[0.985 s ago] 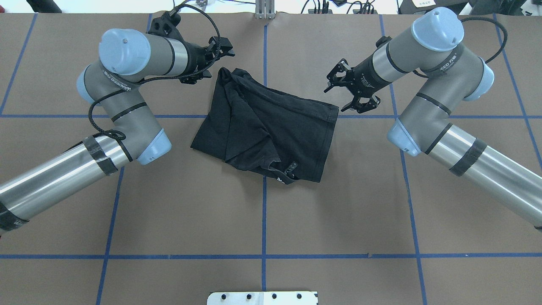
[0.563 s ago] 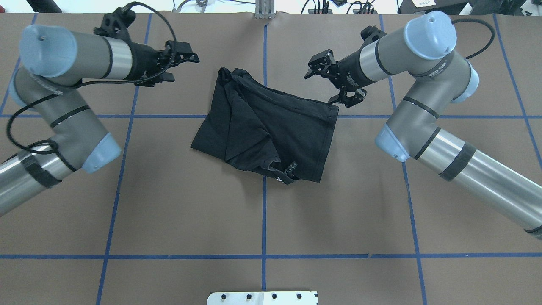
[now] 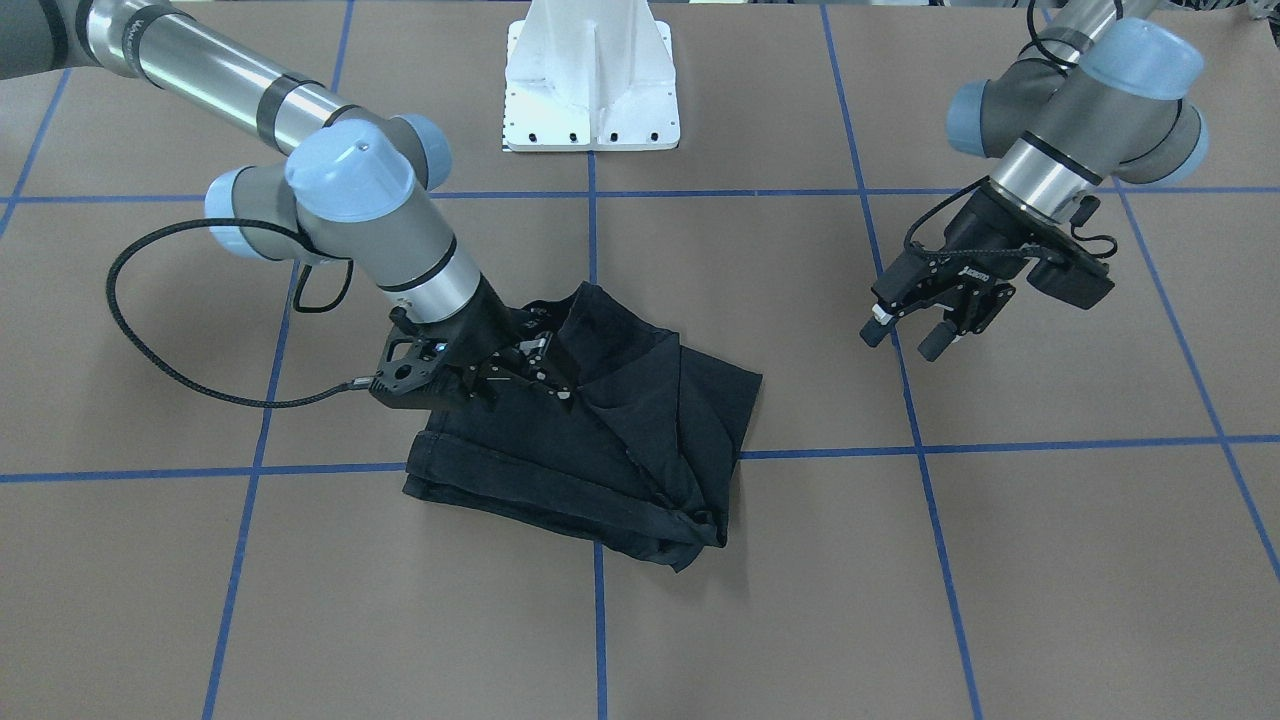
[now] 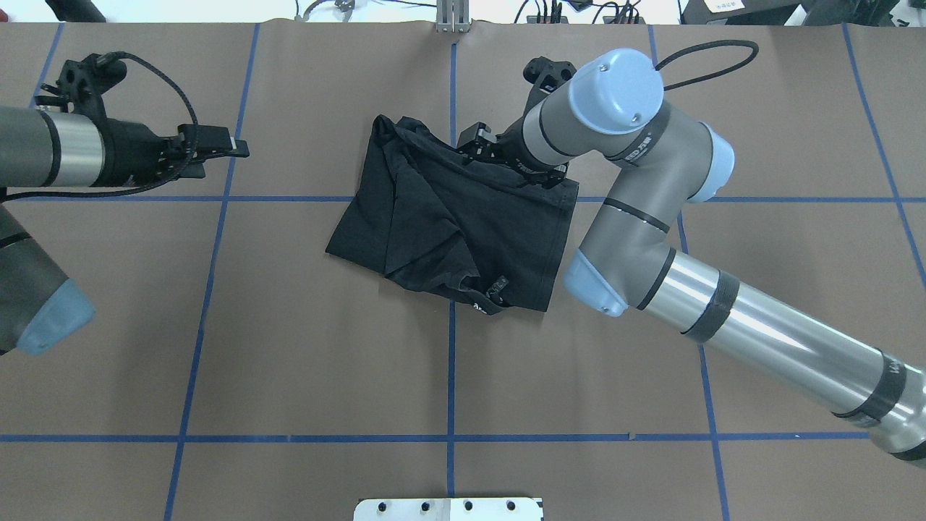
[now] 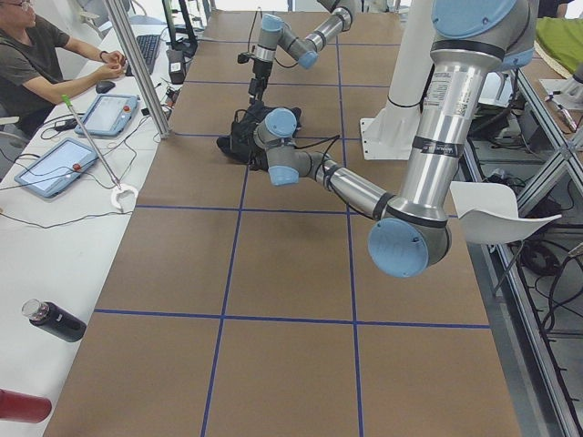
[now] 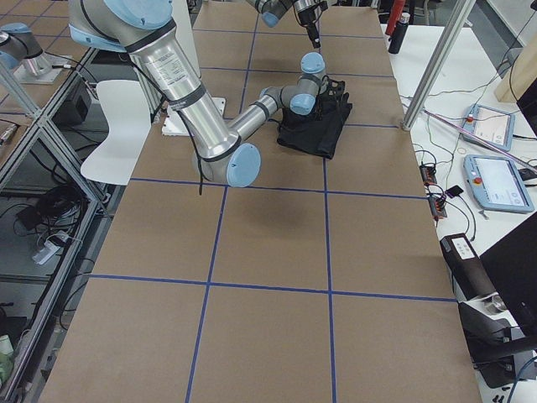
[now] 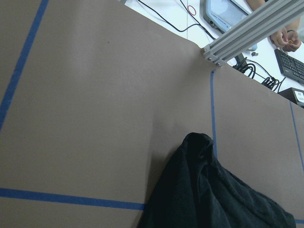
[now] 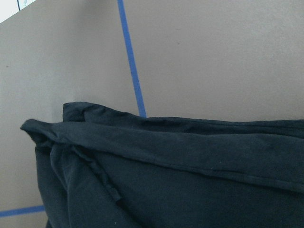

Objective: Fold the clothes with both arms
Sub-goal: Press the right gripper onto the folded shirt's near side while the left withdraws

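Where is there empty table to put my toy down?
The wide brown stretch between the T-shirt and the white base plate is bare. It is crowded at the shirt's far edge, where the right gripper sits.

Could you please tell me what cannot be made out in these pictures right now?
1. Any print on the T-shirt: the folds hide it in every view.
2. The left arm: the overhead view's left edge cuts it off.
3. Both side views show the grippers too small.
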Motion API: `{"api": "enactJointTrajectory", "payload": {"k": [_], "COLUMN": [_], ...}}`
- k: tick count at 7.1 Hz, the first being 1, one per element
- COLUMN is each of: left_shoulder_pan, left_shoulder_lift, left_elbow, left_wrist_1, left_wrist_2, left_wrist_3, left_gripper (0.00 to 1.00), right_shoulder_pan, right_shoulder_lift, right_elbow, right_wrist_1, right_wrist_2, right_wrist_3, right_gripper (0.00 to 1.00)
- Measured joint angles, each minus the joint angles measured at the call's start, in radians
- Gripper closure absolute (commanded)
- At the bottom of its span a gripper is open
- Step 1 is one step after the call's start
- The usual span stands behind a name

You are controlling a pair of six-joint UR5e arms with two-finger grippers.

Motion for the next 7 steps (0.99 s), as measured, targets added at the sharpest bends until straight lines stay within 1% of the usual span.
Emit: {"api": "enactJointTrajectory", "payload": {"k": [2,3,4,5,6,7], "left_shoulder_pan": [-0.047,-0.068,-0.078,-0.082,-0.083,-0.084], "left_shoulder_lift": [0.066,0.085,0.096,0.101,0.105,0.106], "left_elbow": [-0.019,-0.021,-0.021,-0.021,-0.019,-0.016], "left_wrist_1": [0.0,0.0,-0.001,-0.001,-0.001,-0.002], "left_wrist_2": [-0.041,-0.062,-0.072,-0.076,-0.077,-0.076], "left_wrist_3": [0.084,0.107,0.116,0.119,0.12,0.12], "left_gripper": [0.0,0.0,0.0,0.0,0.0,0.0], "right_shoulder_pan": [-0.089,-0.137,-0.186,-0.225,-0.253,-0.268], "right_shoulder_lift": [0.068,0.097,0.124,0.162,0.206,0.248], "right_elbow": [0.009,0.007,0.003,-0.006,-0.033,-0.087], "right_wrist_1": [-0.144,-0.195,-0.236,-0.292,-0.343,-0.365], "right_wrist_2": [-0.155,-0.239,-0.313,-0.365,-0.405,-0.434], "right_wrist_3": [-0.205,-0.313,-0.384,-0.425,-0.464,-0.506], "right_gripper": [0.01,0.01,0.01,0.02,0.05,0.09]}}
